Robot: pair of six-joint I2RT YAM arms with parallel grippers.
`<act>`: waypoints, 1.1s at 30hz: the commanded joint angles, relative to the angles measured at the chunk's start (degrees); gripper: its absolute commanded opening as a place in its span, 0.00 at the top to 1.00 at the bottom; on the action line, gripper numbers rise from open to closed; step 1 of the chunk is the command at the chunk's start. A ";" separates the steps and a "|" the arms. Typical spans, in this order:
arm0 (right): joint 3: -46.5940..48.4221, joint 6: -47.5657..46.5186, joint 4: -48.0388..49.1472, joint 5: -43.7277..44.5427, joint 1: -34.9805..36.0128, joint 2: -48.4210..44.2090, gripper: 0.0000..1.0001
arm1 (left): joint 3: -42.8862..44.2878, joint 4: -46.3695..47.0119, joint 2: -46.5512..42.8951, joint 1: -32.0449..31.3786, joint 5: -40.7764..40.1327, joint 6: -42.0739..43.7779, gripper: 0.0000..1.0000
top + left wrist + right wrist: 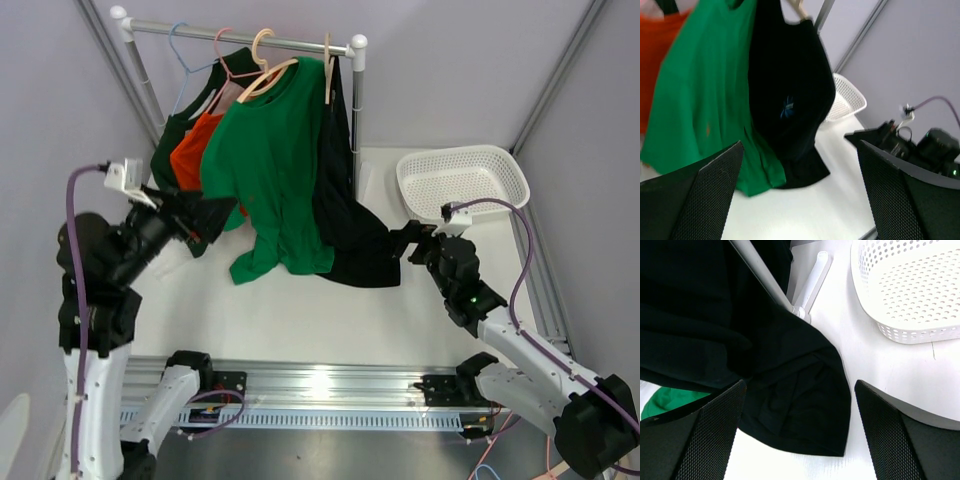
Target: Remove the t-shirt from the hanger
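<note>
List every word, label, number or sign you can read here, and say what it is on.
No text can be read in any view.
Small blue mark on the black t-shirt: too blurred to read.
Tiny orange speck on the green t-shirt: too blurred to read.

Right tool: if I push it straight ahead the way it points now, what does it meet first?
Most likely the black t-shirt, whose lower edge lies on the table straight ahead of the open right tool. Exact depth is unclear, but nothing else shows in that line.
</note>
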 commanded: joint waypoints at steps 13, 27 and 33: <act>0.10 0.39 1.15 0.97 0.32 0.29 0.05 | 36.56 3.29 39.16 -18.17 -23.92 11.10 0.02; 0.19 0.39 1.23 1.41 0.32 1.07 0.05 | 53.35 14.99 61.69 -24.77 -34.31 21.57 0.01; 0.71 0.39 0.62 1.84 0.32 1.25 0.05 | 55.47 17.90 65.11 -25.83 -32.63 22.36 0.01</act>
